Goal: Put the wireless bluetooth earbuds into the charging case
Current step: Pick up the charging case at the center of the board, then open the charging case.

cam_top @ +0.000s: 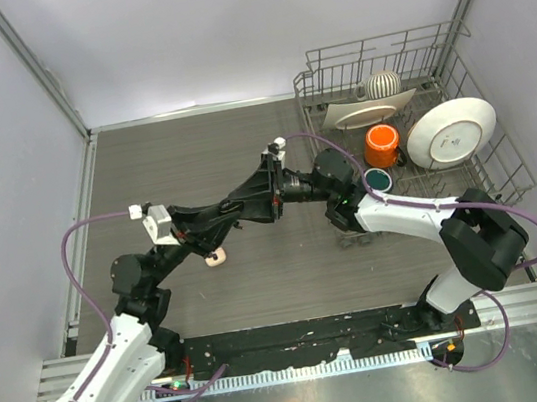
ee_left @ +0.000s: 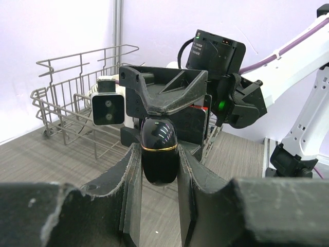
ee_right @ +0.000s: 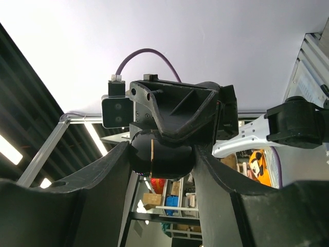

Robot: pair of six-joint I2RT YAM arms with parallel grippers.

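A glossy black oval charging case with a thin gold band (ee_left: pixel 159 152) is held in the air over the middle of the table, lid closed. My left gripper (cam_top: pixel 230 210) is shut on its sides. My right gripper (cam_top: pixel 287 188) faces the left one and is shut on the same case (ee_right: pixel 163 154) from the opposite end. In the top view the case is hidden between the two grippers. No earbuds are clearly visible in any view. A small pale object (cam_top: pixel 215 258) lies on the table under the left arm; I cannot tell what it is.
A wire dish rack (cam_top: pixel 487 143) stands at the back right with white plates (cam_top: pixel 450 131), an orange mug (cam_top: pixel 381 145), a striped mug (cam_top: pixel 382 84) and a teal cup (cam_top: pixel 377 179). The rack also shows in the left wrist view (ee_left: pixel 67 98). Grey walls enclose the table.
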